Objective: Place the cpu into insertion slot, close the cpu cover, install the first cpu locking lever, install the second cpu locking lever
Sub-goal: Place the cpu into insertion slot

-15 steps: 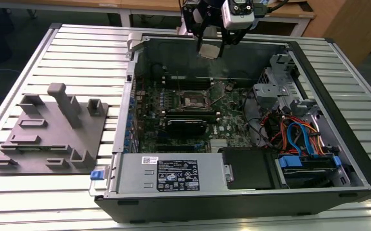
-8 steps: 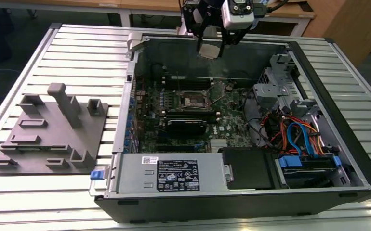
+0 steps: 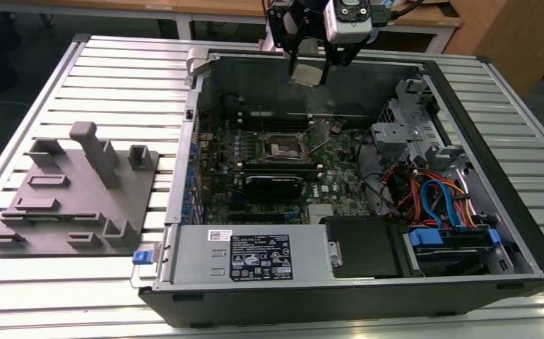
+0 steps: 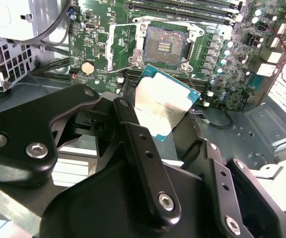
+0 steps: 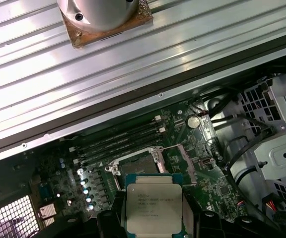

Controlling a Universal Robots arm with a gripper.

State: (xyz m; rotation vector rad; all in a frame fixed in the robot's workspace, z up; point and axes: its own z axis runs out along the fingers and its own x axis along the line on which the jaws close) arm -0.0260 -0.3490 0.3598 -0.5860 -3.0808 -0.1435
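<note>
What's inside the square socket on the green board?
Nothing yet: the insertion slot shows a bare dark centre. The cpu, held in the fingers, hides part of it in the first wrist view.

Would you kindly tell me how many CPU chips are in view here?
1. The cpu is held by the gripper, between its jaws, above the open computer case, short of the insertion slot, which holds no chip. Others could be hidden.

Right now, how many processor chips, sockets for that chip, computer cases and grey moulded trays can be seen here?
cpu: 1
insertion slot: 1
computer case: 1
grey moulded tray: 1
Total: 4
</note>
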